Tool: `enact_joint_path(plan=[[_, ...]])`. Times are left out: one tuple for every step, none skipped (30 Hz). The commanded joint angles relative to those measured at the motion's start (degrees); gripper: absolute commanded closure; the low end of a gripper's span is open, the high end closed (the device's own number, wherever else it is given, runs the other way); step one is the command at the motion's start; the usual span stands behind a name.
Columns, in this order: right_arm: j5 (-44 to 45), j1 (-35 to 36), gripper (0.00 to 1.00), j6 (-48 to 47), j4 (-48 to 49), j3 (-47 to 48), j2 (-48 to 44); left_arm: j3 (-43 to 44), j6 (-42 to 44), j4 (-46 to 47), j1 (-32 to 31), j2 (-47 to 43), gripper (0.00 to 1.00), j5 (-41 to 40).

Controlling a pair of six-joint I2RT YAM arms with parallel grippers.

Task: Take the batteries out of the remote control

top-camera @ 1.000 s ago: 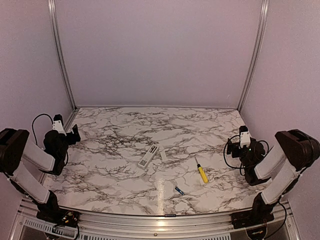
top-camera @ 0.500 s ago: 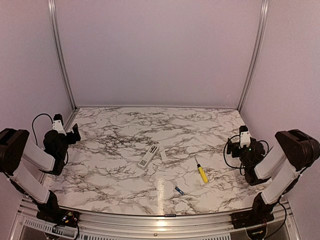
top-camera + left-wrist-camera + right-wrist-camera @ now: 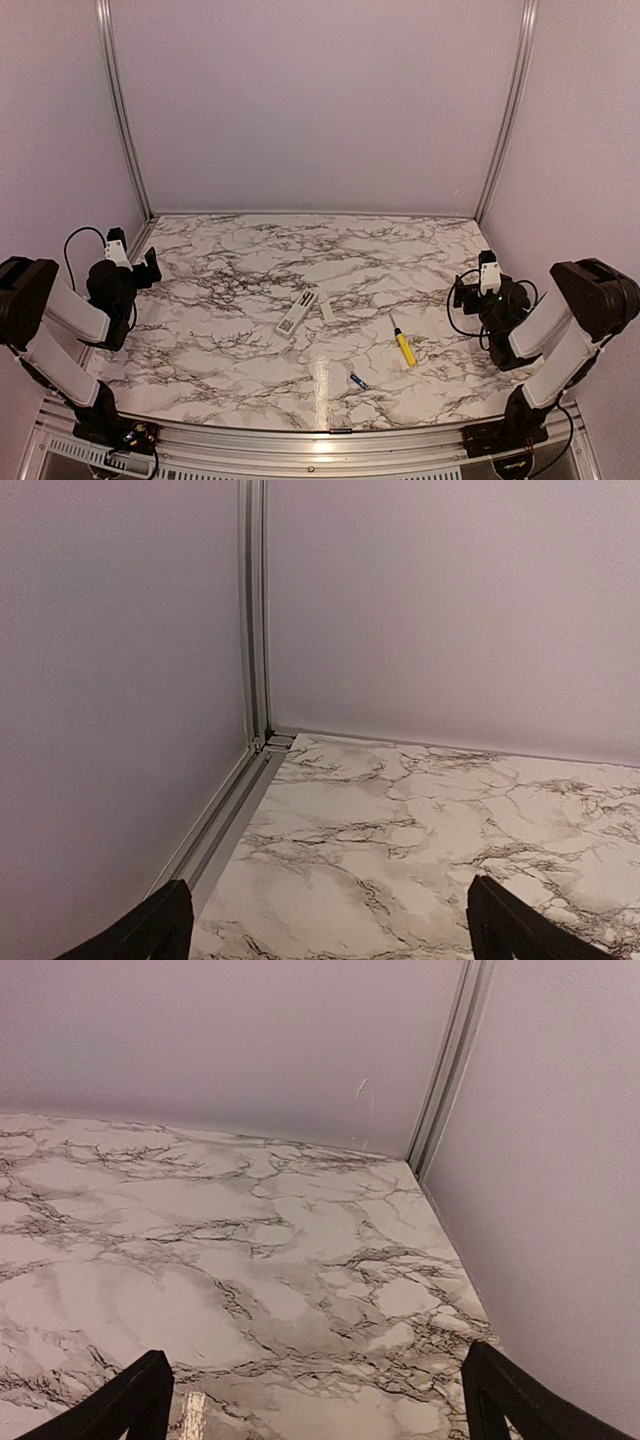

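My left claw (image 3: pixel 328 925) and right claw (image 3: pixel 315 1400) hang wide open, empty; reaching for the remote control (image 3: pixel 297 312), I could nudge the loose blue battery (image 3: pixel 358 381) rolling off the bench (image 3: pixel 230 265).

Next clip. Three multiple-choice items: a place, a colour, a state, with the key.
1. Where does the small blue cylindrical battery lie?
A. On the marble-patterned table, nearer the arms than the slim white plastic remote control
B. On top of that remote
C. In the far back corner
2. What colour is the handle of the slim screwdriver?
A. Red
B. Yellow
C. Green
3. How do the left fingers and the right fingers stand?
A. Both shut
B. Left shut, right open
C. Both open, empty
Key: 1 A, it lies loose near the front edge; 2 B, bright yellow shows; 3 C, both pairs spread wide over bare marble.
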Motion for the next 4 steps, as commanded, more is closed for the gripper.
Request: enact_joint_path(plan=[[0.3,-0.5,0.01,0.1,8.7,1.3,-0.3,-0.8,0.7,1.2,0.0,0.4,0.01,0.6],[0.2,-0.6,0.01,0.1,8.5,1.4,-0.3,-0.8,0.7,1.3,0.1,0.4,0.01,0.6],[0.0,-0.6,0.01,0.2,8.2,1.6,-0.3,-0.8,0.7,1.2,0.0,0.4,0.01,0.6],[-0.3,-0.8,0.01,0.2,7.9,1.8,-0.4,-0.8,0.7,1.3,0.0,0.4,0.01,0.6]])
